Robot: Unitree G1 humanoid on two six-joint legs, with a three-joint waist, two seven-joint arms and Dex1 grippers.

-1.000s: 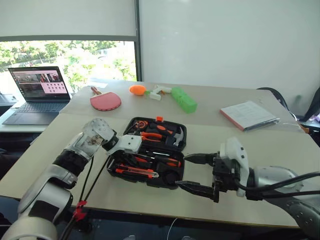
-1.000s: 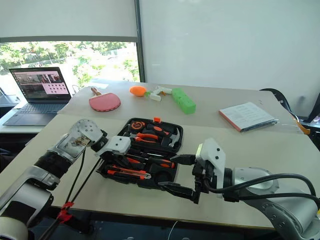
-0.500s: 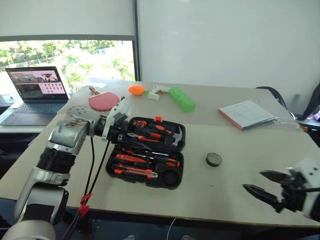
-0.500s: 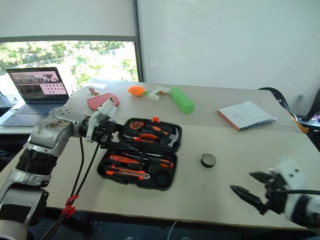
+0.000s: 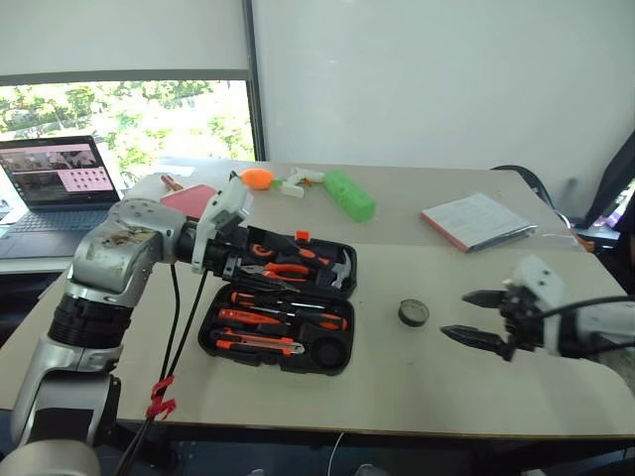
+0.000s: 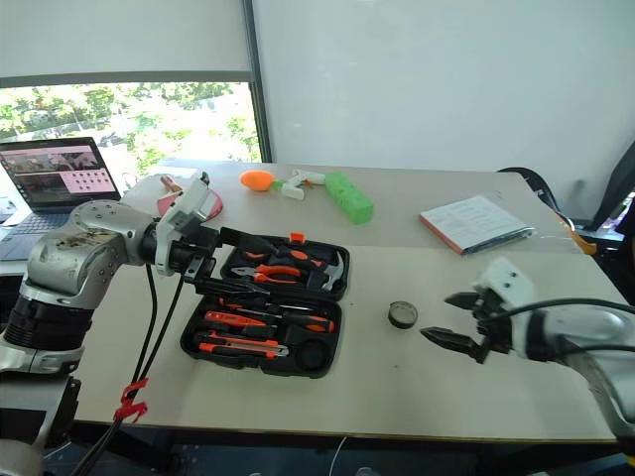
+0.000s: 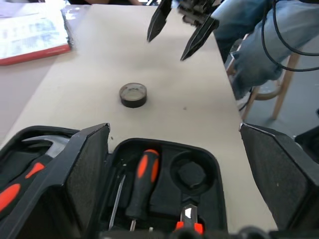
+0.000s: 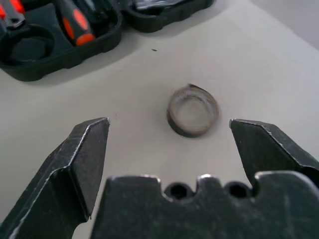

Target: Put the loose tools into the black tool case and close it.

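Beside the open black tool case, the tape roll lies before the wide-spread right gripper.

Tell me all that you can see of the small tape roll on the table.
The tape roll is a small dark ring with a hollow middle, and a loose end sticks up at its rim. It lies flat on the beige table, right of the open case. Nothing touches it. The right claw is open, apart from it.
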